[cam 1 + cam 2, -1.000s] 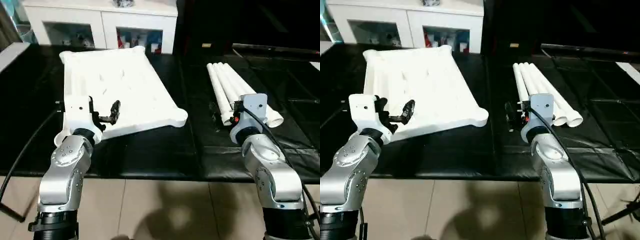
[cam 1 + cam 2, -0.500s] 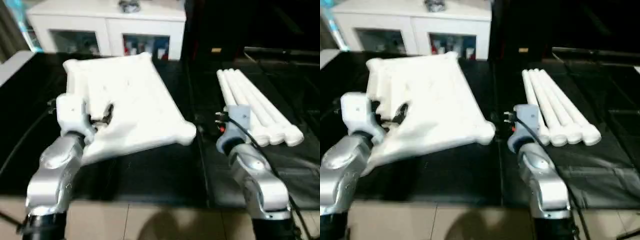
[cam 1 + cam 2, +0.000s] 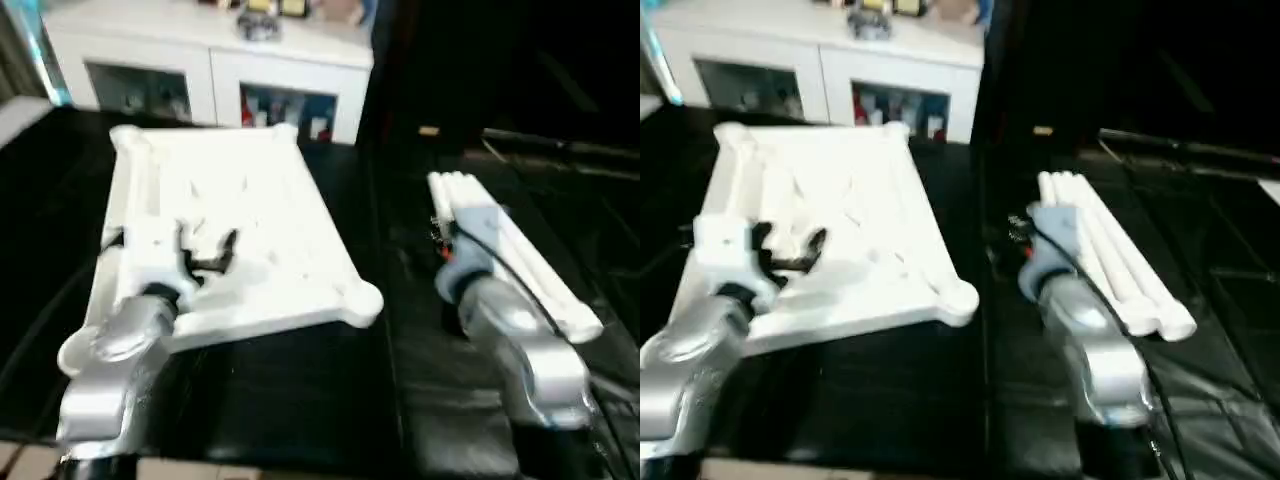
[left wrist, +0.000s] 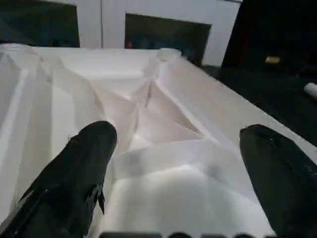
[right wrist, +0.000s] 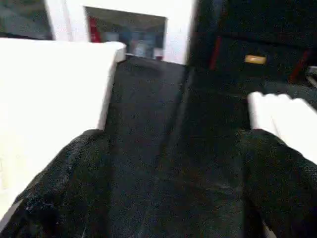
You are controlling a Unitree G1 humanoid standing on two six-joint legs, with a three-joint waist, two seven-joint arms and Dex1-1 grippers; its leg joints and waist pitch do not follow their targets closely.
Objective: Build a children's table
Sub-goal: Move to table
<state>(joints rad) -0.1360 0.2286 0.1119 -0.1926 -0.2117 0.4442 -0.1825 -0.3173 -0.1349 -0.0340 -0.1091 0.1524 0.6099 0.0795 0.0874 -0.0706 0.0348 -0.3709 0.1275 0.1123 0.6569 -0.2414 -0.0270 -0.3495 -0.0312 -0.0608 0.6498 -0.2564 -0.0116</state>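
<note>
- The left gripper (image 3: 205, 258) now hangs farther in over the table top (image 3: 250, 210), off its near edge.
- The right gripper (image 5: 171, 163) sits farther along beside the legs (image 3: 520, 260).

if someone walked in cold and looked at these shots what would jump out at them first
The big white plastic tabletop lying ribbed side up on the black mat at the left, with the left gripper open above its near end. To the right, the four long white tapered legs lie bundled side by side on the mat, with the open right gripper's silver arm reaching toward them. Behind stands a white glass-door cabinet.
</note>
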